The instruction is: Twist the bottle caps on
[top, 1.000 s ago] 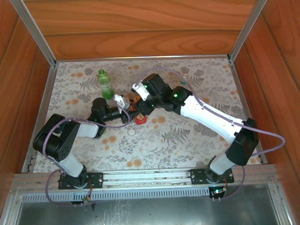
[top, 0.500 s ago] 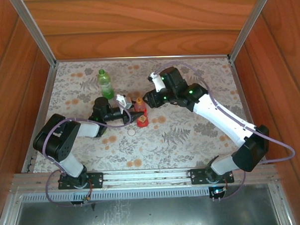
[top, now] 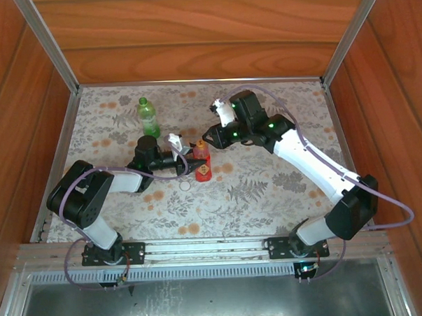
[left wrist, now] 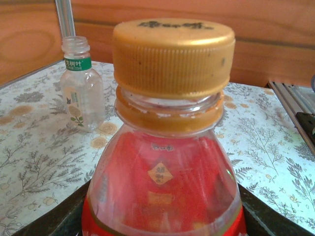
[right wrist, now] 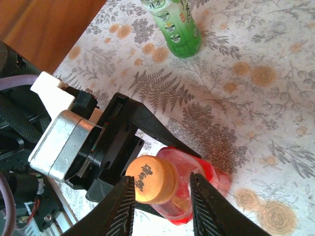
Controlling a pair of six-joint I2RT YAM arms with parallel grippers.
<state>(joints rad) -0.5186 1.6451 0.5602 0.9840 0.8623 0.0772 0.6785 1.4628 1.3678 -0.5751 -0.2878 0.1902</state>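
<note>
The orange cap (left wrist: 173, 56) sits level on the neck of the red bottle (left wrist: 162, 196). A band of clear neck shows between the cap skirt and the orange retaining ring below, which suggests the cap is placed but not fully run down; thread engagement cannot be confirmed. The red bottle stands upright near the middle of the floral-cloth surface (top: 283, 197). The left gripper (top: 190, 166) is closed around its body from the left side. The right gripper (right wrist: 162, 179) is at the cap with its jaws apart, one finger to each side, holding nothing; a gap shows between the right-hand finger and the cap. To do the step well, centre the fingers on the ribbed skirt, close with moderate force, and rotate about the bottle axis while the left gripper resists the twist. Off-axis pressure is likely to tilt the bottle or cross-thread the cap. The green bottle (top: 148, 119) stands apart toward the far left. The clear bottle (left wrist: 81, 81) stands uncapped beyond the red bottle in the left wrist view.
</note>
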